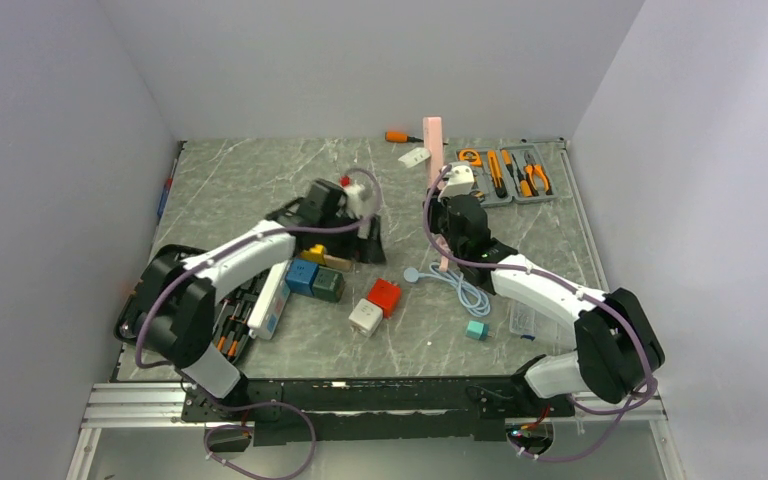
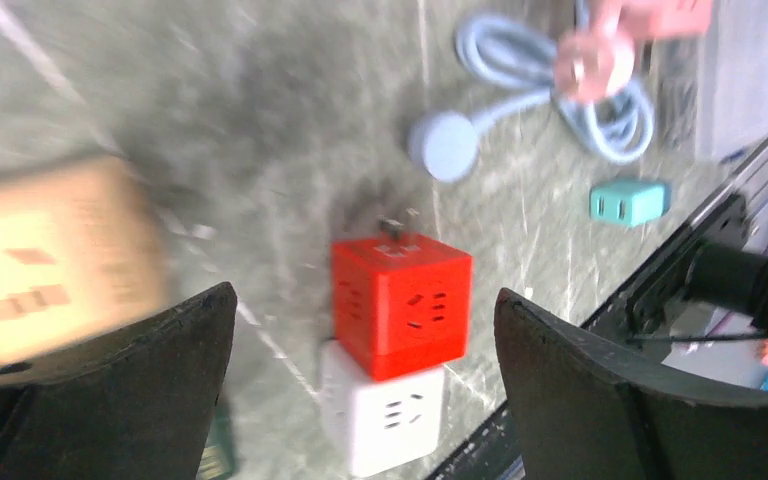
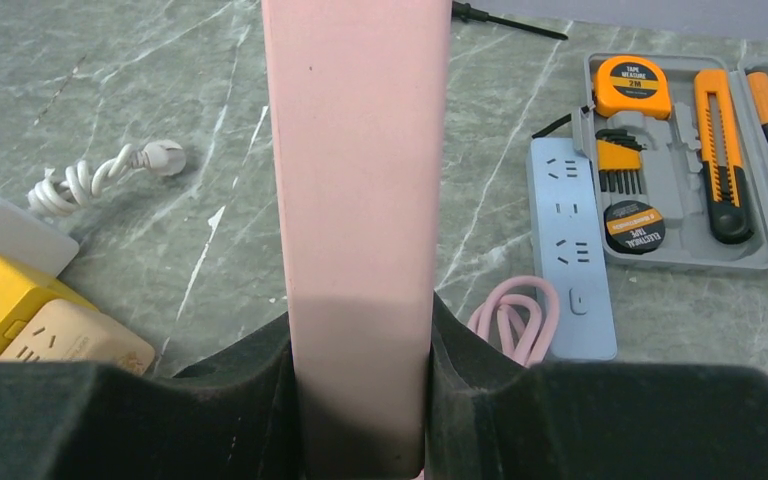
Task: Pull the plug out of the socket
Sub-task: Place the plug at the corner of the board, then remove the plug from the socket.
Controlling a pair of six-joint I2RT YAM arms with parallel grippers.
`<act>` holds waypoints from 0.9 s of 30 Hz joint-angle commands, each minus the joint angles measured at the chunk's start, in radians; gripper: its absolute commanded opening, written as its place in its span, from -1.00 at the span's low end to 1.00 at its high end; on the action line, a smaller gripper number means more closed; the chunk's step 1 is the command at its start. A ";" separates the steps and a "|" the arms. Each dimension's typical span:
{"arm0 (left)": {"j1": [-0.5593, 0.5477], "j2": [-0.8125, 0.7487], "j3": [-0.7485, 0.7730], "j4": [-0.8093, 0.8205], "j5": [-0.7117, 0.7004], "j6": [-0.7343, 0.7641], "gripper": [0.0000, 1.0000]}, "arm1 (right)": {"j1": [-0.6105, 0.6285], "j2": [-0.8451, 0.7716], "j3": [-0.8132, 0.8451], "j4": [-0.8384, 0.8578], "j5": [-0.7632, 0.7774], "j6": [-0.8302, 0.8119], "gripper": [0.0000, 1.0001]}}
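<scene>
The right tool [image 3: 360, 335] was clamped on a pink power strip [image 3: 355, 150], its fingers pressed to the strip's two long sides. The strip reached away from the tool toward the far side of the marble-patterned table [image 1: 260, 180]. The left tool [image 2: 365, 300] hung with its jaws spread wide and nothing between them, above a red socket cube [image 2: 400, 300] that touched a white socket cube [image 2: 390, 420]. A blurred pink plug [image 2: 588, 65] showed at the strip's near end, over a coiled pale blue cable [image 2: 610, 125]. A grey tool case [image 3: 690, 170] lay open beside a pale blue power strip [image 3: 570, 240].
</scene>
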 commanded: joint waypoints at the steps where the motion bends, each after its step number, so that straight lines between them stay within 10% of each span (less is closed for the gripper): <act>1: 0.152 -0.105 0.007 0.005 0.169 0.202 0.99 | 0.004 -0.065 0.056 0.056 -0.014 0.001 -1.00; 7: 0.095 -0.227 -0.170 -0.006 0.053 0.671 0.99 | 0.003 -0.095 0.071 -0.009 -0.067 0.031 -1.00; 13: -0.022 -0.315 -0.266 0.020 -0.055 0.784 0.99 | 0.002 -0.090 0.114 -0.108 -0.165 0.051 -1.00; 27: 0.062 -0.367 0.210 -0.211 -0.237 0.826 0.99 | 0.066 -0.068 0.206 -0.314 -0.295 0.036 -1.00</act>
